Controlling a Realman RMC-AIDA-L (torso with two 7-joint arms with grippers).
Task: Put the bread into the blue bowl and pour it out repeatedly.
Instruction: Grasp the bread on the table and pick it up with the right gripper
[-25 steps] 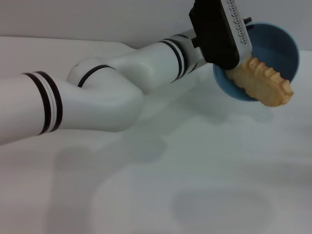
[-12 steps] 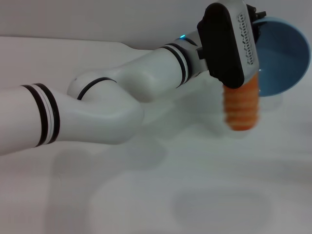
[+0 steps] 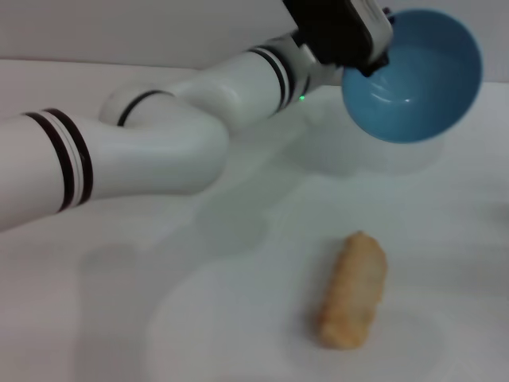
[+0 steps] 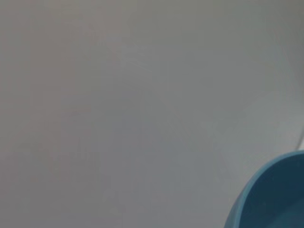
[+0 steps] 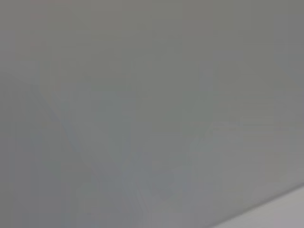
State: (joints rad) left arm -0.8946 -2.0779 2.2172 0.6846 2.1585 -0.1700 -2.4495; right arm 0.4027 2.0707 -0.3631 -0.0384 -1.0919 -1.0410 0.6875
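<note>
Pour step done: bowl (image 3: 413, 76) empty, tilted, raised, clamped at rim by left gripper (image 3: 367, 57). Bread (image 3: 354, 288) flat on worktop (image 3: 238, 318), well below. Next: right bowl, reload bread.

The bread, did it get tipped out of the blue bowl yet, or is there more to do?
Yes, tipped out: the bread lies on the white table, and the blue bowl is empty. The left gripper holds the bowl tilted in the air. Left to do: put the bread back in and pour again.
</note>
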